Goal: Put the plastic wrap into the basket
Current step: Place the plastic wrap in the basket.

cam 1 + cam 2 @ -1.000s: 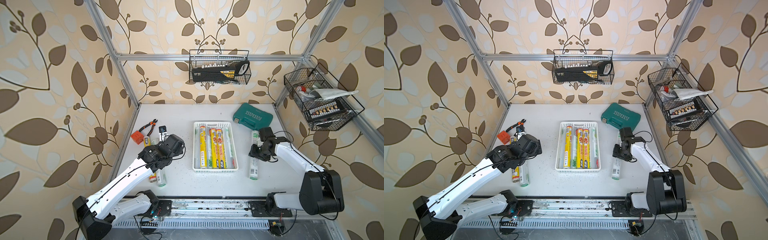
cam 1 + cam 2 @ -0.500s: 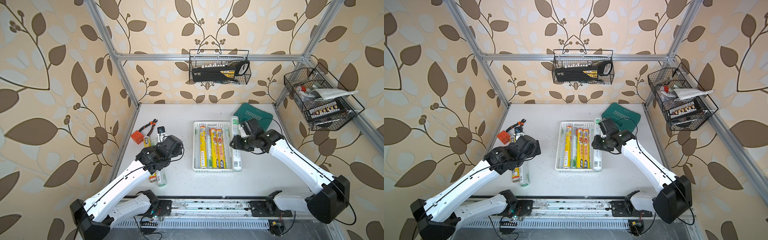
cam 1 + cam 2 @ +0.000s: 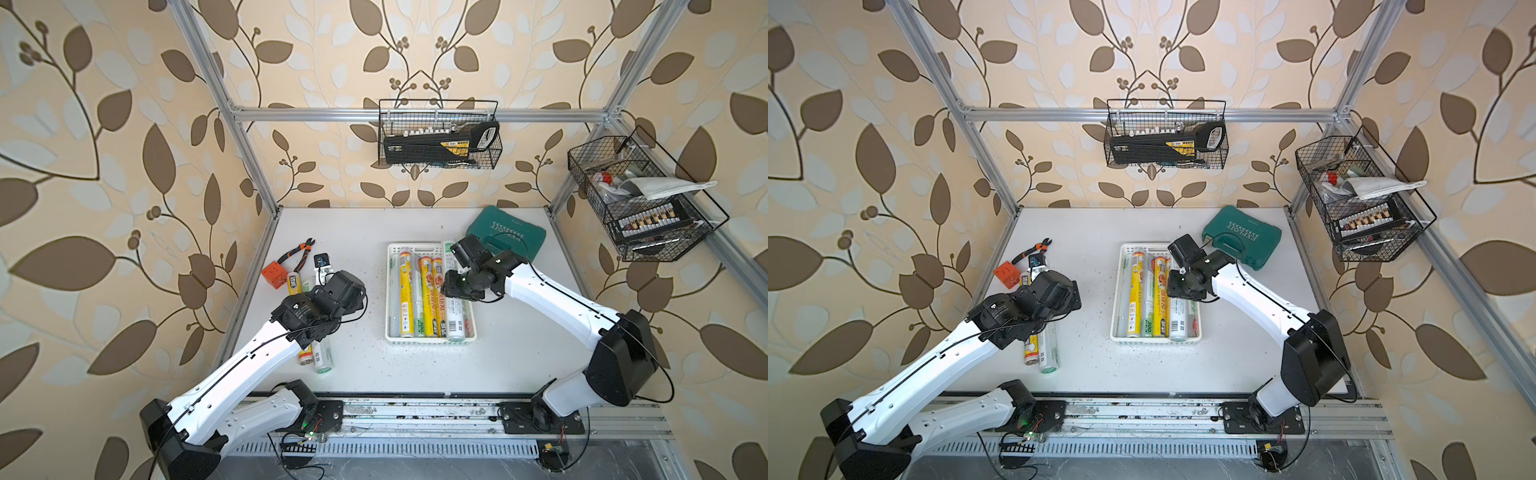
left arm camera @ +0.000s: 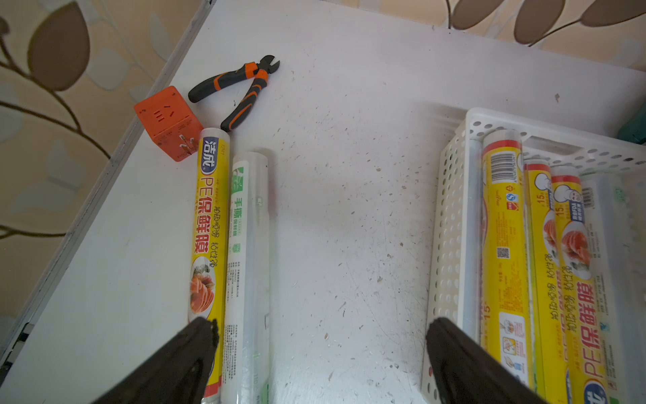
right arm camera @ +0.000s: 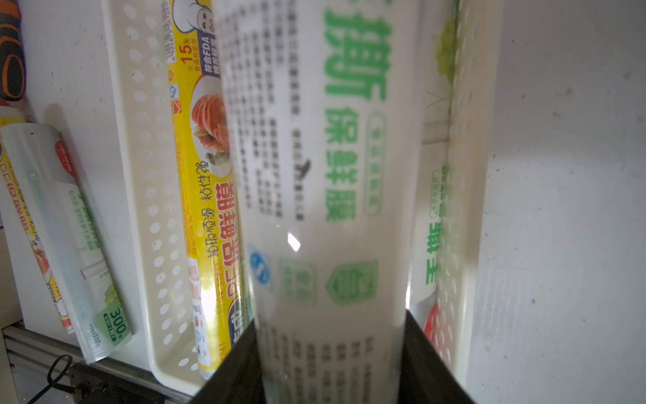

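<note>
Right pincer [image 5: 330, 332] gripped roll [image 5: 314, 140], basket [image 5: 466, 210] wall just beside; release could perch it on rim. Left pincer [image 4: 321, 325] wide, empty.

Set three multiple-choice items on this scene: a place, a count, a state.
1. The teal case lies: A on the table outside the basket; B inside the basket; C on the floor.
2. Count the loose rolls on the table: A one; B two; C four.
3. The right tool is: A open, empty; B hidden; C shut on a green-print roll.
Answers: A, it sits on tabletop by the basket's far corner; B, one yellow, one clear, side by side; C, its wrist view shows it clamping the roll.
</note>
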Robot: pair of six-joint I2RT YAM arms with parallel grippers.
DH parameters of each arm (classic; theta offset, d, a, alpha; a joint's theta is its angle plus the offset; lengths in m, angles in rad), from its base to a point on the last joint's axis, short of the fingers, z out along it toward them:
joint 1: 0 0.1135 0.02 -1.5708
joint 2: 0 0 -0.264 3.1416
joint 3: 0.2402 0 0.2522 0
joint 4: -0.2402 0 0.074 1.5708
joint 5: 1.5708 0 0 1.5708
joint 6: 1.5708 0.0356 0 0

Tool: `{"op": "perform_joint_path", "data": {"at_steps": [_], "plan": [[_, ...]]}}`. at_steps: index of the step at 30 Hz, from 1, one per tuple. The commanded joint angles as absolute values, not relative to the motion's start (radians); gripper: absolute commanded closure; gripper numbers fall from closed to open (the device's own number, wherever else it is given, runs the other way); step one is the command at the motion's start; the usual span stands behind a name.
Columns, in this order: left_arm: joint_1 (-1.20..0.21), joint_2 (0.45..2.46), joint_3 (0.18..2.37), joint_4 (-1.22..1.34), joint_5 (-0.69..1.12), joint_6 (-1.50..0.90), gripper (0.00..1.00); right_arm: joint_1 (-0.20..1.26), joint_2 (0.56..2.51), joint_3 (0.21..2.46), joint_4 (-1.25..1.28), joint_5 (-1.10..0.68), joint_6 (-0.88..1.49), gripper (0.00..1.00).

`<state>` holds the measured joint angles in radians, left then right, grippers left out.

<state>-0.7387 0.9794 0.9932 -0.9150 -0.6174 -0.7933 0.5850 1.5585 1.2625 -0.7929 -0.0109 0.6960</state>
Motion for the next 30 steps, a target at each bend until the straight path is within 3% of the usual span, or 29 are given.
{"op": "perform_joint_path", "data": {"at_steps": [1,30], "plan": [[-0.730,0.967,0.989,-0.914,-0.609,-0.805,0.01,0.604,1.594,1.321,-0.709,-0.027,0.722,0.67],[-0.716,0.978,0.977,-0.899,-0.602,-0.789,0.01,0.665,1.849,1.399,-0.593,-0.052,0.766,0.65]]}}
